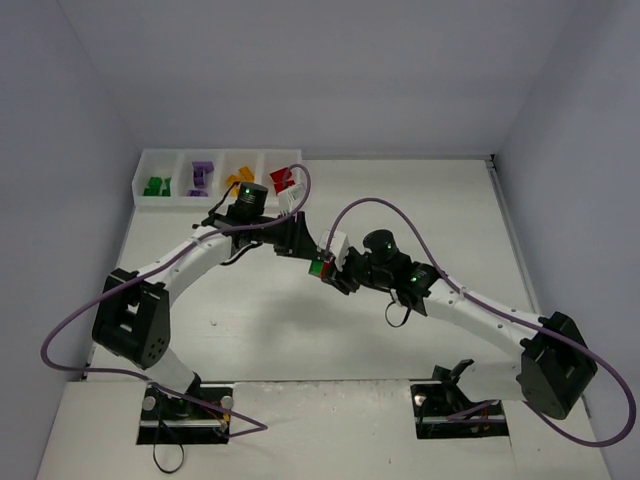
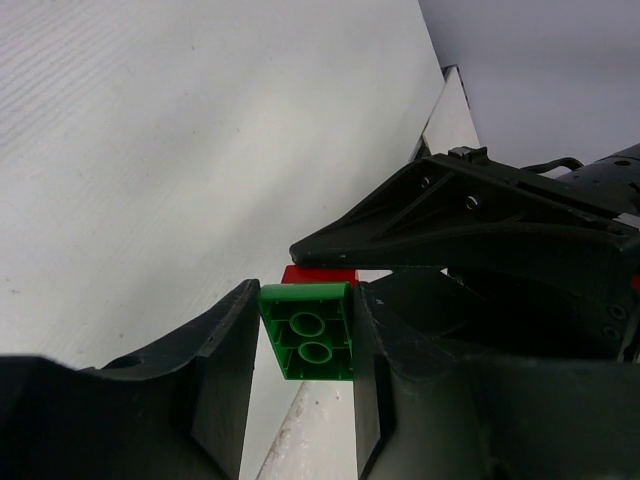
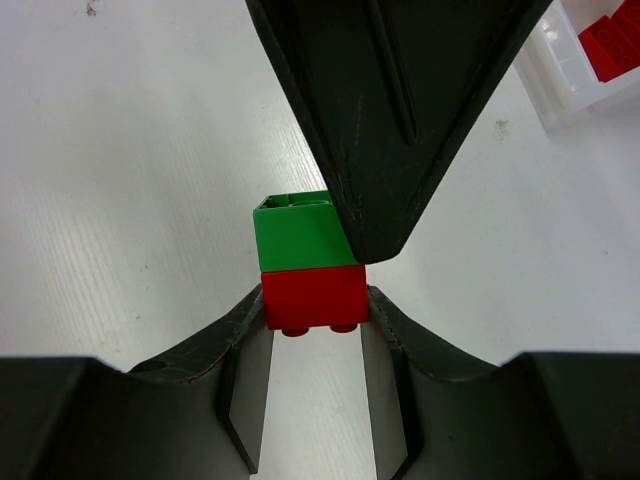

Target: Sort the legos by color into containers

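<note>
Above the middle of the table a green lego [image 1: 318, 265] and a red lego [image 1: 325, 270] hang joined together between my two grippers. In the left wrist view the green lego [image 2: 310, 330] shows its hollow underside, and my left gripper [image 2: 305, 310] is shut on it, both fingers against its sides. The red lego [image 2: 320, 274] peeks out behind it. My right gripper [image 3: 313, 305] is shut on the red lego [image 3: 313, 296], with the green lego [image 3: 298, 235] stacked beyond it. One finger of the left gripper [image 3: 390, 120] covers the green lego's right edge.
The white tray of containers [image 1: 140, 188] lies at the far left of the table. It holds green legos [image 1: 157, 186], purple legos [image 1: 201, 177], yellow legos [image 1: 238, 180] and red legos [image 1: 282, 180], one colour per compartment. Its red corner [image 3: 610, 45] shows in the right wrist view.
</note>
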{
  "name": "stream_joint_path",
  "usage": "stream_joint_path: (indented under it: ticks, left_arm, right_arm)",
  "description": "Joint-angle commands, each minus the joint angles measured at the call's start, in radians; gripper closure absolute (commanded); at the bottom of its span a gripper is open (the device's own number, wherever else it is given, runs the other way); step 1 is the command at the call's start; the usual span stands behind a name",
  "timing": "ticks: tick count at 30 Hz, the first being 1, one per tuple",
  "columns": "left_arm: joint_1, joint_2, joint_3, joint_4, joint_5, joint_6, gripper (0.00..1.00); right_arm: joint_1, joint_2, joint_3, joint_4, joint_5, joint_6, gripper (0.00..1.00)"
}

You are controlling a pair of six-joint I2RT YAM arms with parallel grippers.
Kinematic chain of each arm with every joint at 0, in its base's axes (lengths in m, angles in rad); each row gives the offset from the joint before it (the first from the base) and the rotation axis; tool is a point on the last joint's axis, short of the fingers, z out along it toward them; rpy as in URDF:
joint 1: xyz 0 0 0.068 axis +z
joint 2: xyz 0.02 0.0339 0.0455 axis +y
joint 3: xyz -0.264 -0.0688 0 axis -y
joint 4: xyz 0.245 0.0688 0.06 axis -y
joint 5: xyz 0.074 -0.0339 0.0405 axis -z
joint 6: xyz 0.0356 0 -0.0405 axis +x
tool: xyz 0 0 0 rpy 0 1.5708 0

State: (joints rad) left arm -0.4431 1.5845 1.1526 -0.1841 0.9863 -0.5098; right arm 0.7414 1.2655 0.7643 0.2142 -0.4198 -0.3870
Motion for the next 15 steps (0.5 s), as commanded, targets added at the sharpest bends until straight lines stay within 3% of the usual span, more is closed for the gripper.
stream_joint_path:
  ticks: [1, 15]
  left_arm:
    - [0.015, -0.018, 0.091, -0.049, 0.055, 0.086, 0.92]
    - [0.165, -0.015, 0.171, -0.181, 0.063, 0.175, 0.92]
  right_arm:
    - [-0.005, -0.034, -0.017, 0.053, 0.053, -0.007, 1.0]
    - [-0.007, -0.022, -0.042, 0.056, 0.079, -0.007, 1.0]
